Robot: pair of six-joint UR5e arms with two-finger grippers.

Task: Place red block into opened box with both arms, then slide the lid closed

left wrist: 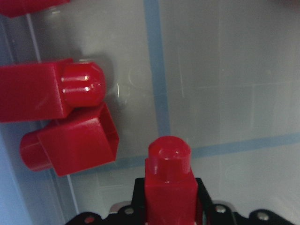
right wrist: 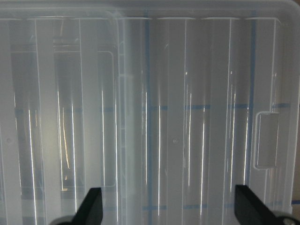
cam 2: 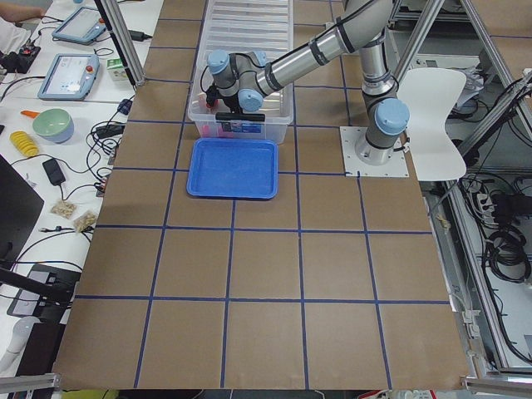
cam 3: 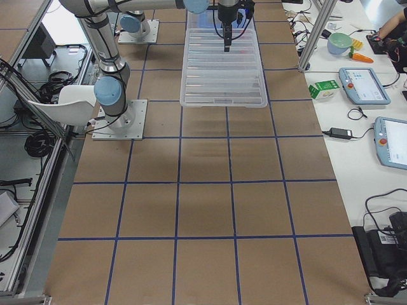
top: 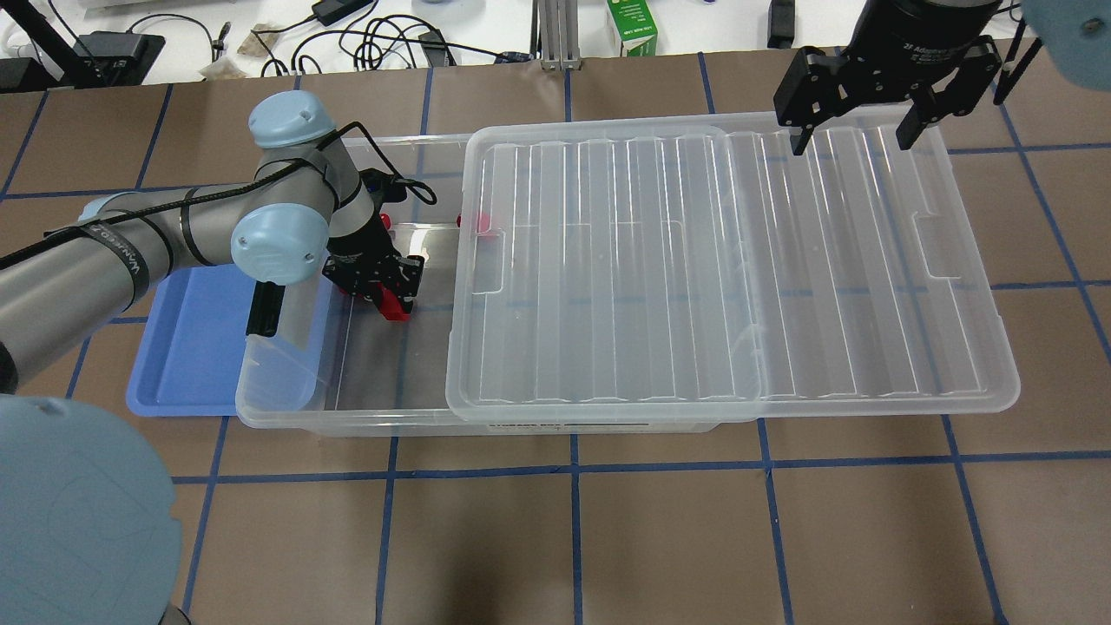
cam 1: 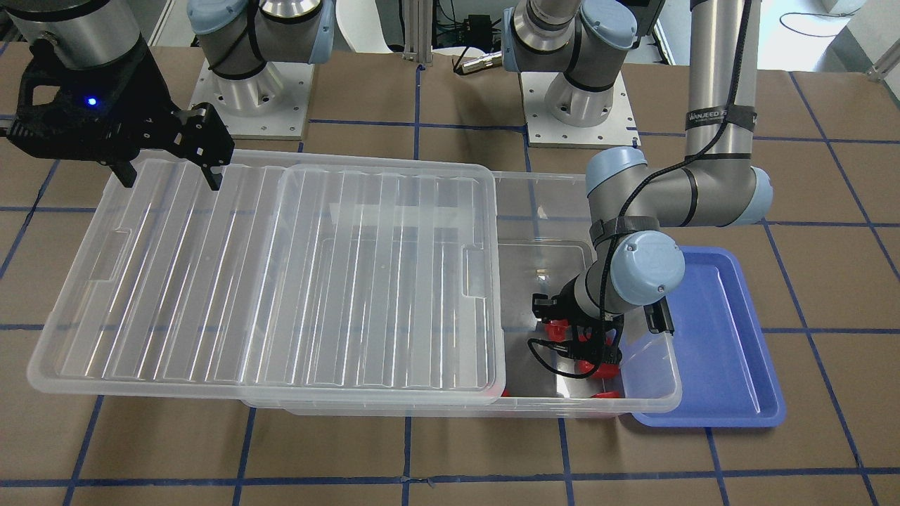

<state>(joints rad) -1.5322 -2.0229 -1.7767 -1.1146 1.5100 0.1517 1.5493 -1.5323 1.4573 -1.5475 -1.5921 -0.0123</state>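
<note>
Red block (left wrist: 169, 183) sits gripped by left pincer (top: 392, 300) inside the box (top: 364, 418).

From across the table, the left arm's wrist (cam 1: 645, 266) is covering most of the left gripper (top: 392, 299). On its own camera the red block (left wrist: 169, 183) is running off the frame at 6 o'clock, and another block (left wrist: 30, 7) is getting cropped at 11 o'clock. The lid (top: 694, 260) is blurring a red piece (top: 483, 222) under its 9 o'clock edge. The right gripper (right wrist: 168, 206) is showing only fingertips (right wrist: 91, 206), cut off at 6 o'clock.
</note>
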